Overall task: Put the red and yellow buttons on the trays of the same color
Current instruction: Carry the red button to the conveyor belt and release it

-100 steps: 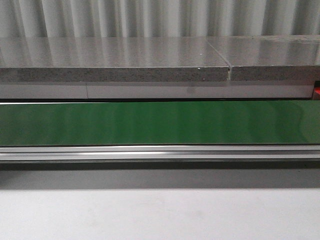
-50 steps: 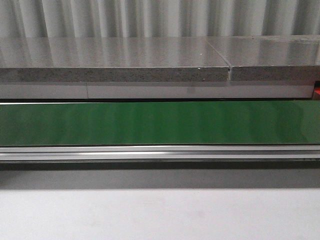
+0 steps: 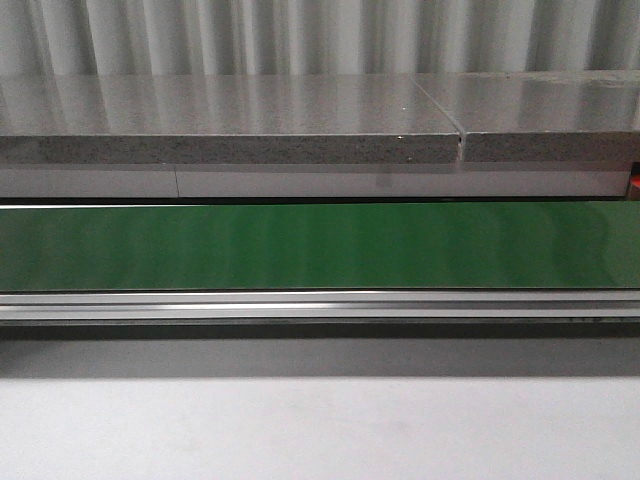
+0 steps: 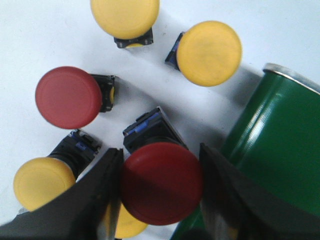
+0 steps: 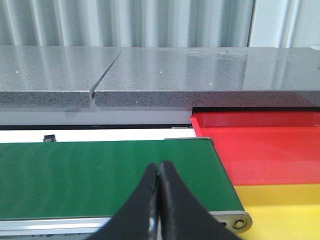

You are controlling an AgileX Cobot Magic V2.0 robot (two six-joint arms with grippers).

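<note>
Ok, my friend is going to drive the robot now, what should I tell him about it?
Left gripper: closed around a round red push button, beside the end of the green conveyor belt.
Right gripper: shut, empty, above the belt.
On the white surface near the left gripper: another red button and four yellow round buttons, e.g..
Red plastic tray and yellow tray sit past the belt's end; no buttons visible in them.
Done: nothing delivered that shows.
Left: all buttons to matching trays.

Nothing readable anywhere as far as I can tell, no labels, brand marks or numbers on the buttons, trays or belt.
</note>
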